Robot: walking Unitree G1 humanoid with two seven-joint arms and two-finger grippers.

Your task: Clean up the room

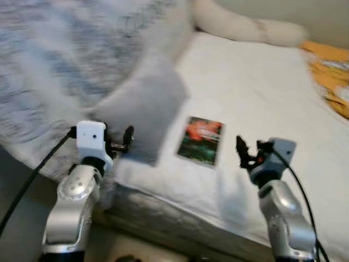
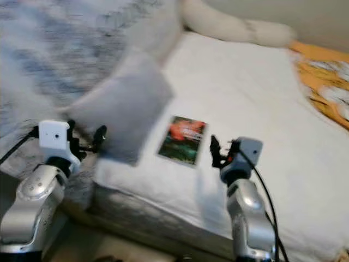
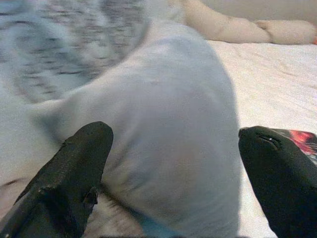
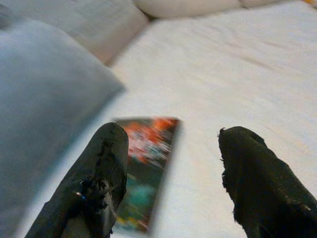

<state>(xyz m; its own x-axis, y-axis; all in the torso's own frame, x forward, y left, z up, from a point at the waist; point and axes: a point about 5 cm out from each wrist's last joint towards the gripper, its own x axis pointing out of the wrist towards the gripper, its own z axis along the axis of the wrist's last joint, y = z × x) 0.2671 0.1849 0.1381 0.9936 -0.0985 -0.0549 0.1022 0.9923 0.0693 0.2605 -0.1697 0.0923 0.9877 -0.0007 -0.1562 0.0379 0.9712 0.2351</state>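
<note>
The flat rectangular book with a glossy red-and-green cover (image 1: 200, 141) lies face up on the white-sheeted bed (image 1: 262, 103), near its front edge, just beside the corner of a soft pale grey pillow (image 1: 143, 109). It looks like the stray item here, so tidying probably starts with it.

Both arms are raised toward the mattress edge, presumably squaring up for a reach. The right gripper (image 4: 173, 168) points along the bed with its black fingers spread wide and nothing between them; the book sits ahead of and between them, apart from both. The left gripper (image 3: 173, 168) is likewise wide and empty, aimed at the grey pillow, which bulges close in front of it.

The book is thin, stiff-looking and flat against the sheet, so its edges offer little to pinch. Motion blur smears the cover, so its picture cannot be read. A grey-and-white mottled blanket (image 1: 60, 60) covers the bed's left side, and a long cream bolster (image 1: 245, 24) lies along the far end.
</note>
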